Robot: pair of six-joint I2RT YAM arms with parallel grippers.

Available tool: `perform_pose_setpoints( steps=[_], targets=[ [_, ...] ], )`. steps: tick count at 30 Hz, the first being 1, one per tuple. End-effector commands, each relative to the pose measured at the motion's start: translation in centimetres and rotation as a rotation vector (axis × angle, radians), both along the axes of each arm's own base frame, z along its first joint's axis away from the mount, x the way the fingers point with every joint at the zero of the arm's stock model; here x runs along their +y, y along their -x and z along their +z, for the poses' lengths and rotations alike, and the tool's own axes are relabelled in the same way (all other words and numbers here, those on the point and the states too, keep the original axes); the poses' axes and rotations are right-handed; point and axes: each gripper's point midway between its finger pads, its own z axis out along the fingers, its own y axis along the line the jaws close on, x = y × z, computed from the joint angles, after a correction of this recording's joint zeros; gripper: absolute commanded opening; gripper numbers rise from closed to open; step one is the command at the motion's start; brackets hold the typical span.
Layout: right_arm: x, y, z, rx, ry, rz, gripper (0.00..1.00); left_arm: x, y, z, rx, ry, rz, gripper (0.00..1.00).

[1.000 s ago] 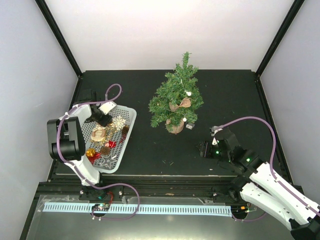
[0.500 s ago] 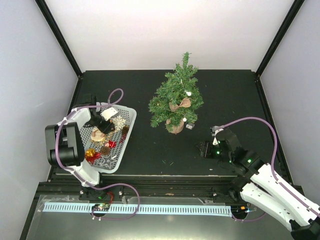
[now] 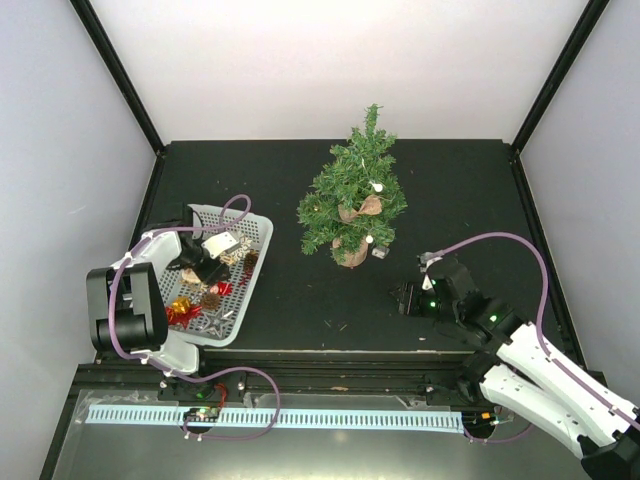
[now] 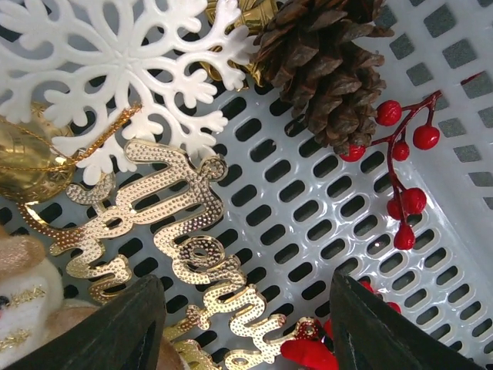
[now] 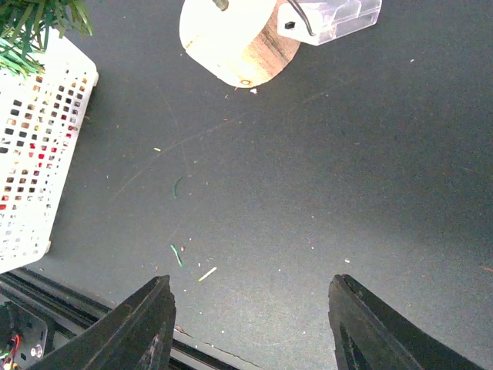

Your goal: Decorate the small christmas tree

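The small christmas tree (image 3: 353, 193) stands upright at the back middle of the table, with a few small ornaments on it; its wood-slice base (image 5: 235, 42) shows in the right wrist view. My left gripper (image 3: 205, 265) is open, low inside the white perforated tray (image 3: 258, 228). Between its fingers lies a gold glitter script ornament (image 4: 200, 262). A white snowflake (image 4: 123, 69), a pine cone (image 4: 323, 62) and red berries (image 4: 404, 193) lie beyond it. My right gripper (image 3: 405, 298) is open and empty over bare table, right of the tree.
A clear plastic battery box (image 5: 331, 17) lies beside the tree's base. A gold bauble (image 4: 27, 166) and a red bow (image 4: 312, 353) lie in the tray. Black frame posts stand at the back corners. The table's front edge (image 5: 92, 308) is near the right gripper.
My left gripper has moved toward the table's front inside the tray among the ornaments. The right gripper has not moved. The tree has not moved.
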Motion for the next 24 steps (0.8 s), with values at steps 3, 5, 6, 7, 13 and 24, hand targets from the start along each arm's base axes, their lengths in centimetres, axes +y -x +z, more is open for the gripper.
perform_pose_setpoints(
  steps=[3, 5, 6, 7, 13, 24],
  targets=[
    [0.0, 0.2, 0.4, -0.021, -0.023, -0.001, 0.56, -1.6, 1.8, 0.8, 0.004, 0.063, -0.064, 0.6],
    [0.0, 0.2, 0.2, -0.02, -0.024, 0.001, 0.56, -2.1, 2.7, 1.1, 0.015, 0.085, -0.092, 0.59],
    [0.1, 0.2, 0.1, -0.017, -0.024, 0.005, 0.56, -2.3, 3.1, 1.1, 0.026, 0.092, -0.105, 0.59],
    [0.2, 0.1, 0.1, -0.015, -0.023, 0.008, 0.56, -2.4, 3.5, 1.0, 0.04, 0.094, -0.12, 0.57],
    [0.3, 0.1, 0.4, -0.022, -0.022, 0.016, 0.56, -1.4, 4.6, -1.1, 0.085, 0.033, -0.154, 0.5],
    [0.4, 0.1, 0.3, -0.02, -0.03, 0.02, 0.56, -0.4, 3.2, -0.9, 0.039, -0.026, -0.13, 0.22]
  ],
)
